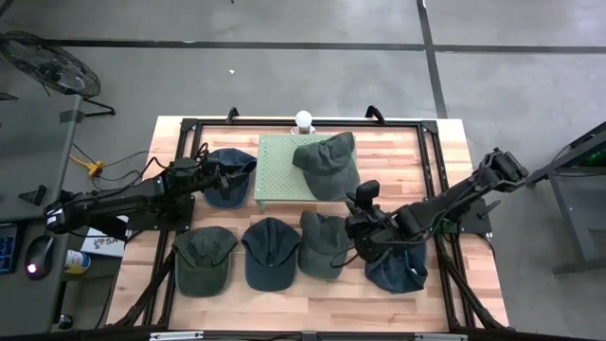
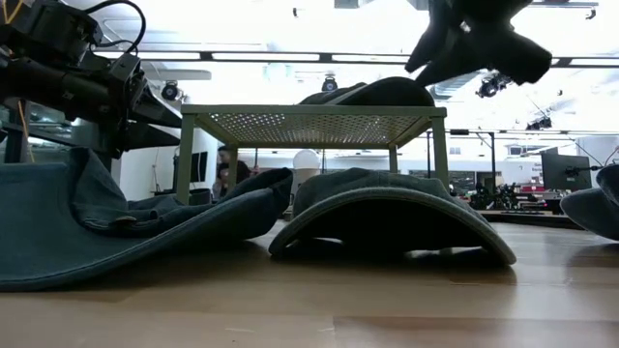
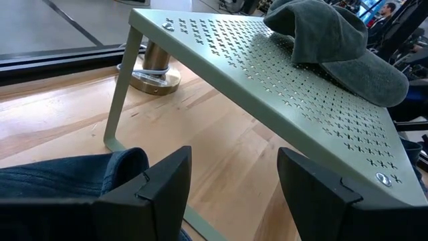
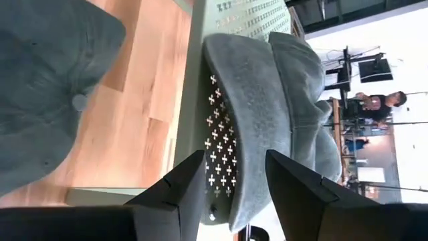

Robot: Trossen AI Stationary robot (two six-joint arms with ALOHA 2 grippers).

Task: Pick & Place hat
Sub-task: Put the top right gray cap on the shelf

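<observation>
The wooden table [image 1: 445, 161] holds a green perforated stand [image 1: 279, 170] with a green hat [image 1: 327, 163] on it; the left gripper [image 3: 231, 184], fingers apart, hovers over a blue hat [image 1: 227, 180]; the right gripper [image 4: 231, 181], fingers apart, faces the stand.

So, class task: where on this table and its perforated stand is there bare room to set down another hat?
The perforated stand is bare on its left half; a green cap fills its right. Bare wood lies right of the stand, above the right gripper. The front row of caps is crowded; the left gripper is at the navy cap.
</observation>
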